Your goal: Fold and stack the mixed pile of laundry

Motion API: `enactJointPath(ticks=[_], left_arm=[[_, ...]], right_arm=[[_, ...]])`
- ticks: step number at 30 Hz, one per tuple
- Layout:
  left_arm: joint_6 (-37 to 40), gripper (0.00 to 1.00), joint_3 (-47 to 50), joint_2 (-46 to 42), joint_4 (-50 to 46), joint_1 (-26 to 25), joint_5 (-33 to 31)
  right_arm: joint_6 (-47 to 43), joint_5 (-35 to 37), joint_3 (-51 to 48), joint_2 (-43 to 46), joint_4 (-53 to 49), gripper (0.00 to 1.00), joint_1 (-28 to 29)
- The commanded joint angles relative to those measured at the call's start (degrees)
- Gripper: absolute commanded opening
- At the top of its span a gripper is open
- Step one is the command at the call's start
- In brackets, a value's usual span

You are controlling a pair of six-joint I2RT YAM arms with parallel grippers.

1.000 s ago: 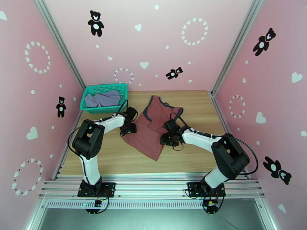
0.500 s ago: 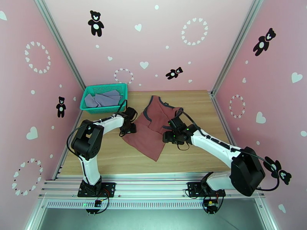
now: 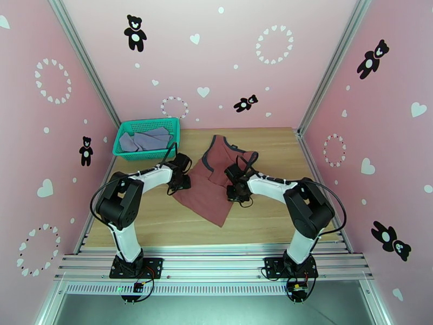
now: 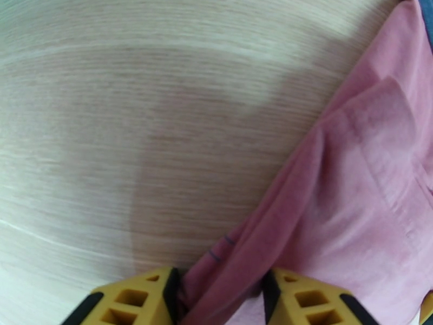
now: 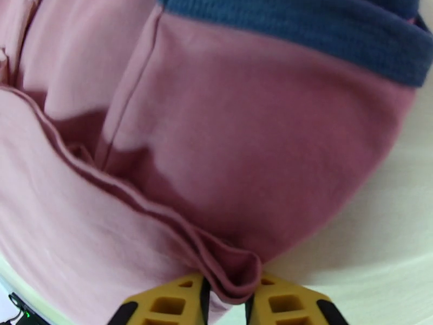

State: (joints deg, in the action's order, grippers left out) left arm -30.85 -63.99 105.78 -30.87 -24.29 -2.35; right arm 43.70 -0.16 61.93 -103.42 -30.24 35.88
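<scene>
Your left pincer (image 4: 219,299) has a thick bunch of the top (image 3: 208,193) between its jaws. The cloth fills the gap from pad to pad, so it looks held. Your right pincer (image 5: 227,304) is nearly closed and pinches a thin doubled fold of the same top, with the blue trim just ahead of it.

The top lies on the desk (image 3: 162,223) between your two pincers, one edge in each. The shirt (image 3: 145,141) is well apart, past the left pincer, heaped in the basket (image 3: 142,154).

I think the step is to lift the top and spread it flat. To do it well:
- Lift both pincers together, at the same speed.
- Pull them apart gently until the cloth between them goes smooth (no hard tugs, it may slip out).
- Watch the right side most. Its bite is small and sits near the end of the fold.
- Lay the top down flat before you fold it.

The top is rust red and soft, with dark blue bands at the neck and arm holes. Right now it is crumpled, with one side folded over itself and ridges running away from each pincer.
</scene>
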Motion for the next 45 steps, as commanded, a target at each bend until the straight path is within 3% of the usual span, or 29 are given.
enactJointPath(ticks=[1, 7, 13, 21, 25, 31, 33, 35, 39, 45], left_arm=[[-5.97, 0.47, 6.58, 2.38, -1.46, -2.64, 10.36], [-14.89, 0.47, 12.67, 1.06, 3.36, -8.22, 13.25], [-20.43, 0.49, 14.64, -3.26, 3.93, -13.23, 13.09], [-15.73, 0.73, 1.94, -10.93, -14.14, -14.72, 3.99], [-10.94, 0.79, -8.42, -11.0, -22.16, -13.38, -1.81], [-1.93, 0.81, -27.06, -2.65, -23.99, -7.63, -2.15], [1.75, 0.86, -34.33, 2.66, -22.64, -5.33, 0.22], [4.41, 0.92, -40.5, 8.24, -20.84, -3.08, 3.31], [7.3, 0.94, -52.62, 19.84, -17.91, 0.82, 10.66], [9.98, 0.94, -68.96, 35.02, -17.27, 3.19, 12.94]], right_arm=[[-6.7, 4.29, 2.85, -3.21, -3.58, 0.24, -1.53], [-17.1, 6.32, 6.76, -5.98, -8.18, 0.25, -5.95], [-21.02, 8.65, 8.16, -6.85, -10.46, 0.29, -9.09], [-22.16, 8.82, 9.89, -2.62, -13.2, 0.44, -10.47], [-23.91, 7.44, 13.05, 2.02, -16.02, 0.53, -11.41], [-27.43, -1.69, 22.03, 4.04, -17.82, 0.67, -17.3], [-28.06, -6.16, 25.95, 1.99, -17.04, 0.72, -20.26], [-28.06, -11.25, 30.08, -1.4, -16.31, 0.77, -23.03], [-26.77, -17.97, 38.63, -10.21, -13.68, 0.84, -27.0], [-24.74, -18.89, 52.08, -24.03, -12.26, 0.86, -28.67]])
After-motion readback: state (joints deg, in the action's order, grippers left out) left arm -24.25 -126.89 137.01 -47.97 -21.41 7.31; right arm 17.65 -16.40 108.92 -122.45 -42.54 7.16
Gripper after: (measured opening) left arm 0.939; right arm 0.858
